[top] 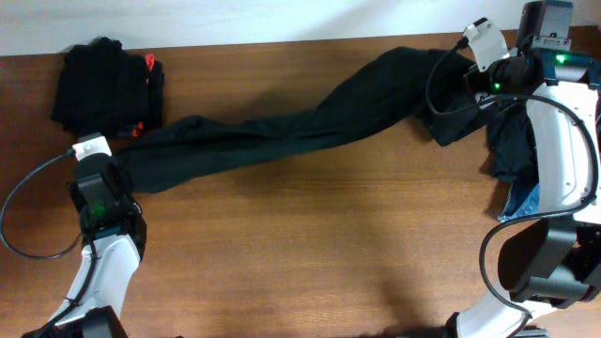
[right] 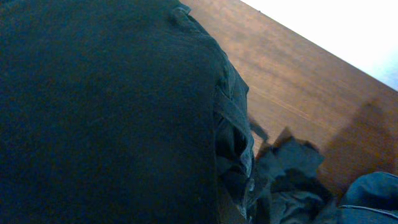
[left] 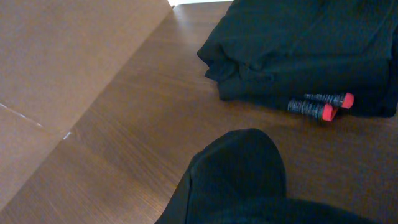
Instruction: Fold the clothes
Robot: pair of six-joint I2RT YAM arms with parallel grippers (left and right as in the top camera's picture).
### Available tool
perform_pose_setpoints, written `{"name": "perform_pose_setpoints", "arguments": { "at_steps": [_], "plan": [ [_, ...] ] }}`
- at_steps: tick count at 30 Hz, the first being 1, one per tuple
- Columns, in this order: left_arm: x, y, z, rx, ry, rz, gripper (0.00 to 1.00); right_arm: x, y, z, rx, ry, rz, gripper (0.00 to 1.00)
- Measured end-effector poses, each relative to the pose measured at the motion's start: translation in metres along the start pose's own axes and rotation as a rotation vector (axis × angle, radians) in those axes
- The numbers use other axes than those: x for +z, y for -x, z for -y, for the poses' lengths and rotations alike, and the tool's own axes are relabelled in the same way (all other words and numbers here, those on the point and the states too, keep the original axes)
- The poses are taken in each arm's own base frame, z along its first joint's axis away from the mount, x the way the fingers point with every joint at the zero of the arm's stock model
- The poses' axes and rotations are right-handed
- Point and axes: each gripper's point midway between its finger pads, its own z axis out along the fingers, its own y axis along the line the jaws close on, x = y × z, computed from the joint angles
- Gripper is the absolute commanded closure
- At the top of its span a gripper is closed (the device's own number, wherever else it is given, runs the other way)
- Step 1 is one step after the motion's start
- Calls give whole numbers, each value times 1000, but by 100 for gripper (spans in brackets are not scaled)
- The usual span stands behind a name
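Brown wooden table (top: 310, 244) fills nearly all of the overhead view, with a strip of white wall (top: 282, 19) along the far edge.

At the far left corner lies a folded black pile (top: 99, 84), squared up, and two dark sticks with red caps (left: 320, 107) lie against its side. They are close to the left gripper but do not touch it. A black cable (top: 28, 225) loops on the table beside the left arm.

The left gripper (top: 103, 164) is just in front of the pile. It is clenched on one leg end of the black jeans (top: 282, 131). In its wrist view a hump of this black cloth rises directly before the camera and hides the fingers.

From there the jeans stretch as one long twisted band across the table, going up and to the right, and become wider near the far right corner.

The right gripper (top: 460, 66) meets this wide end. It is closed on the jeans. Its wrist view is about half covered by the black cloth, so the fingers cannot be seen, with folds and a seam at the edge.

Below the right gripper, partly under the white arm, a loose dark garment (top: 507, 141) lies crumpled, and a blue denim piece (top: 521, 199) shows beside it at the right edge.
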Motion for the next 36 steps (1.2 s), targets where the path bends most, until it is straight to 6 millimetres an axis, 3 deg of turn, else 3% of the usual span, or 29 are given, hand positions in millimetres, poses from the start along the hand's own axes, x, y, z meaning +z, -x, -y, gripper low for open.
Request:
{"name": "perform_pose_setpoints", "arguments": {
  "at_steps": [7, 16, 20, 24, 27, 31, 36],
  "plan": [
    [0, 0, 0, 8, -3, -1, 100, 0, -11, -9, -7, 40, -41, 96],
    [-7, -21, 1, 30, -20, -91, 100, -4, -25, -21, 82, 80, -101, 96],
    [-31, -10, -12, -23, -19, -75, 100, -18, -25, -23, 147, 72, -99, 96],
    [-64, 9, -32, -116, -8, -21, 100, -49, -21, -28, 215, 48, -70, 96],
    [-84, 10, -42, -175, -5, -16, 100, -71, -23, -34, 265, 41, -62, 96],
    [-100, -2, -46, -217, -18, -56, 100, -86, -36, -45, 351, 53, -112, 96],
    [-110, -40, -36, -184, -67, -220, 100, -91, -60, -60, 448, 80, -228, 96]
  ]
}}
